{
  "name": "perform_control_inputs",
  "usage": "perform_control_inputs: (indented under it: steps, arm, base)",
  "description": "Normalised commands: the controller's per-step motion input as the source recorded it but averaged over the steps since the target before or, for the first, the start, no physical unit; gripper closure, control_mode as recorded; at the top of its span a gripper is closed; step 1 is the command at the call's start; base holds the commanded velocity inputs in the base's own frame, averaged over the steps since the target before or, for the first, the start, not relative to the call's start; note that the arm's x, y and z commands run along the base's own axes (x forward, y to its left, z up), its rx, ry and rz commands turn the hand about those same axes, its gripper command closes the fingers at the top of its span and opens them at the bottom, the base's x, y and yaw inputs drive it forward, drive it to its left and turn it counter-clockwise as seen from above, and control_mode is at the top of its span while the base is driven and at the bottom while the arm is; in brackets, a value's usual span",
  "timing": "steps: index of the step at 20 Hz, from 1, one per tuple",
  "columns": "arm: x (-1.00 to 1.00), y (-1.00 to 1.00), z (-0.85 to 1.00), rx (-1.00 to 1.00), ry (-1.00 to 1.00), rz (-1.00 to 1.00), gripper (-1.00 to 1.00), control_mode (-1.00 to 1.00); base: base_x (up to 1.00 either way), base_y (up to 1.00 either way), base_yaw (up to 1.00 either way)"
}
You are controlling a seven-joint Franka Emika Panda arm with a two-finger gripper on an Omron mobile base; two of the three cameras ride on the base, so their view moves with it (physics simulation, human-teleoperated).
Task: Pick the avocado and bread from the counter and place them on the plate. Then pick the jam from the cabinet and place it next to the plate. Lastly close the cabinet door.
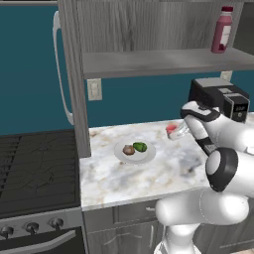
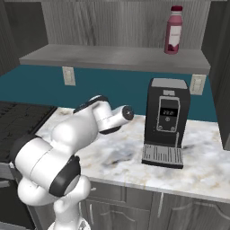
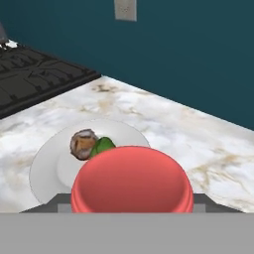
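Note:
My gripper (image 1: 175, 131) is shut on the jam (image 1: 171, 130), a small red jar held low over the marbled counter (image 1: 149, 173), to the right of the plate (image 1: 149, 155). In the hand view the jam's lid (image 3: 132, 182) fills the lower middle, with the plate (image 3: 45, 171) just beyond it. The brown bread (image 1: 128, 149) (image 3: 82, 143) and the green avocado (image 1: 140, 147) (image 3: 103, 145) lie side by side on the plate. The cabinet door (image 1: 74, 74) stands open edge-on at the left, beside the cabinet shelf (image 1: 149, 63).
A tall dark-red bottle (image 1: 222, 30) (image 2: 173, 30) stands on the shelf at the right. A black coffee machine (image 1: 218, 96) (image 2: 165, 121) sits at the back right of the counter. The black stove (image 1: 34, 163) (image 3: 34, 79) lies to the left.

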Motion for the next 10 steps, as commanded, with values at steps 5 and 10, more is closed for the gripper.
perform_control_inputs:
  steps: [5,10]
  arm:
    - [0.0,0.03,-0.41,0.0,0.0,0.0,1.0,-1.0]
    - [0.0,0.01,-0.39,0.0,0.0,0.0,1.0,-1.0]
  base:
    - [0.0,0.0,0.0]
    - [0.0,0.0,0.0]
